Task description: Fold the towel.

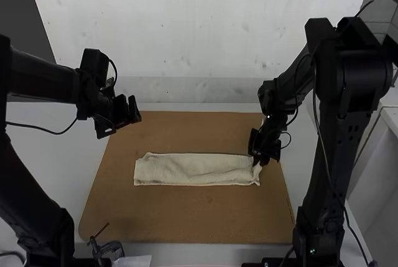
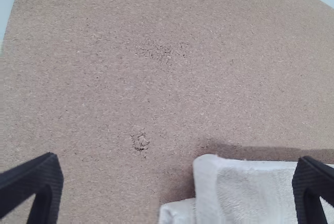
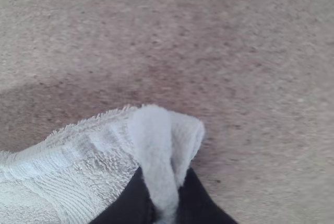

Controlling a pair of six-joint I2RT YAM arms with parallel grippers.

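Note:
The pale towel (image 1: pixel 196 170) lies as a long narrow folded strip across the brown board. At its right end, the right gripper (image 1: pixel 257 162) is on the towel's far corner. In the right wrist view, the right gripper (image 3: pixel 164 203) is shut on a pinched bit of towel (image 3: pixel 78 166) near a corner. Raised beyond the towel's left end, the left gripper (image 1: pixel 134 110) holds nothing. The left wrist view has the left gripper (image 2: pixel 177 187) open wide, a layered corner of the towel (image 2: pixel 250 192) between and beyond its fingers.
The brown board (image 1: pixel 186 217) lies under the towel on a white table (image 1: pixel 59 155). A small dark clamp-like item (image 1: pixel 107 249) and a pale sheet (image 1: pixel 134 261) are at the near left edge. Both arms stand at the sides.

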